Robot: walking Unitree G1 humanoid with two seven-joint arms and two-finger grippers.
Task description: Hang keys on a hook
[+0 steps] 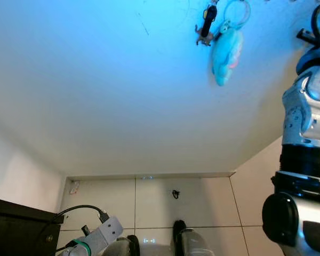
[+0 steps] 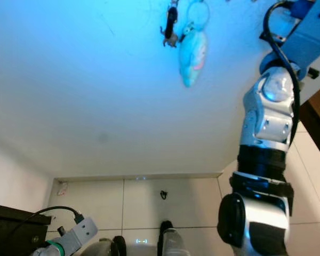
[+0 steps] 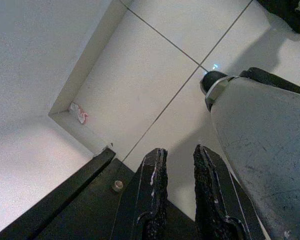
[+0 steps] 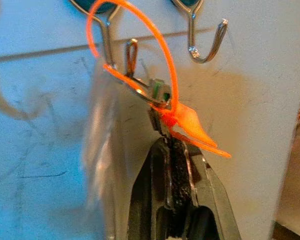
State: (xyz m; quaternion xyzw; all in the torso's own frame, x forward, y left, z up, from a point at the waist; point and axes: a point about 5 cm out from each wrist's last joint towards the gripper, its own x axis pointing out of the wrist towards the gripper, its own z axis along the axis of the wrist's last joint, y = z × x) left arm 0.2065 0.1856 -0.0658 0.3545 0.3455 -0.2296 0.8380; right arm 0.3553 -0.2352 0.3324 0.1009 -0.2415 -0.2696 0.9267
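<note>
- Orange plastic loop (image 4: 140, 45) of the key bunch is draped over a bent silver wire hook (image 4: 107, 42) on the wall, straight beyond the tips of the right claw (image 4: 169, 142).
- Below the loop a small green-and-metal key piece (image 4: 157, 92) and an orange plastic tag (image 4: 192, 125) sit right at the claw's tips; the right claw's two black fingers (image 4: 145, 200) are pressed together, clamped on the end of the key bunch where the tag joins.
- A blurred pale shape hangs from the same bunch, just beside the claw.
- Seen from the head, away from the bunch there is a ring with a soft pale-blue fish-shaped charm (image 1: 226, 50) and a dark key fob (image 1: 207, 24) hanging against the wall, high up.
- Another silver wire hook (image 4: 205, 37) stands bare just to the far side of the first one, near the claw.
- The right silver arm (image 2: 269, 133) reaches upward toward the wall.
- The left claw (image 3: 177, 195) hangs low by the robot's leg, its black fingers slightly apart with nothing between them, over white floor tiles (image 3: 155, 75).
- Near it are a dark cabinet corner (image 1: 16, 224) and the pale skirting board (image 3: 90, 55).
</note>
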